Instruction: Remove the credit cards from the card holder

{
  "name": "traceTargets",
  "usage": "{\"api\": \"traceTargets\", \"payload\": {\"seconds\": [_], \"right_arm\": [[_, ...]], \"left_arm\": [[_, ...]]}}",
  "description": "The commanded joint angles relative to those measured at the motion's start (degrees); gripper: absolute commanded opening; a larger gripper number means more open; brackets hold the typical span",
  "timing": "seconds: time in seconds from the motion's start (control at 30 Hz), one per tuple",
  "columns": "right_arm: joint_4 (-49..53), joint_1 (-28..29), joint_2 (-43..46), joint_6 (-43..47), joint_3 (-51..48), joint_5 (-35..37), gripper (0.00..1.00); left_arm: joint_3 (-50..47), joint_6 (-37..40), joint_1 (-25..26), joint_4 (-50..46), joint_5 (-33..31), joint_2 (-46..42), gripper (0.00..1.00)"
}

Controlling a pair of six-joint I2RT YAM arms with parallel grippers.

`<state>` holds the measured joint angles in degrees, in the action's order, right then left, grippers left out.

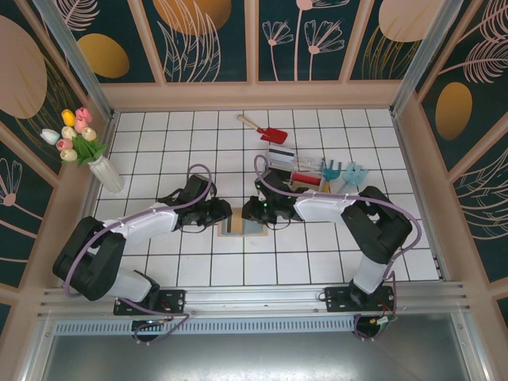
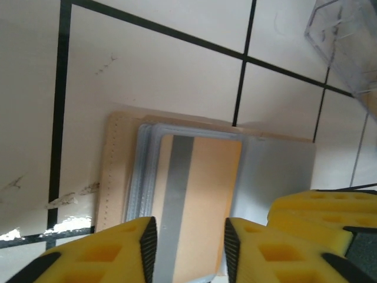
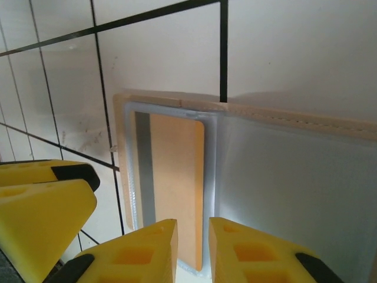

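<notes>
The tiled table (image 1: 159, 262) gives the card holder (image 1: 240, 227) nothing to brace against. My main worry is that the whole wallet slides or lifts with the pull if it isn't pinned firmly enough. Next, I think the credit card (image 2: 197, 194) could bind in its tight pocket and bend. It could also slip free if the fingers catch only its edge, or they might nip the pocket lip along with it.

The holder lies open and flat between the two arms. The tan card with its grey stripe sits tucked in the half on the left arm's side, its near end running in between the fingers of the left gripper (image 2: 191, 247). Those jaws stand narrow, and I cannot tell whether they pinch the card. The right gripper (image 3: 193, 250) is narrower, over the card's inner edge beside the fold. I can't tell whether it grips anything either.
</notes>
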<state>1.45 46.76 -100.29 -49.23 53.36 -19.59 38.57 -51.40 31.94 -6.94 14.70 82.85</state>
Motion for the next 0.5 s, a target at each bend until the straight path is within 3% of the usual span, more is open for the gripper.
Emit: {"api": "traceTargets", "payload": {"seconds": [0.0,0.47], "right_arm": [[-1.3,0.5,-1.7,-2.7,1.8,-0.7,0.18],[-1.6,0.4,-5.1,-2.7,2.9,-1.9,0.16]], "left_arm": [[0.4,-0.3,0.3,1.6,-0.8,1.4,0.35],[-1.1,-1.7,0.6,5.5,2.0,4.3,0.23]]}}
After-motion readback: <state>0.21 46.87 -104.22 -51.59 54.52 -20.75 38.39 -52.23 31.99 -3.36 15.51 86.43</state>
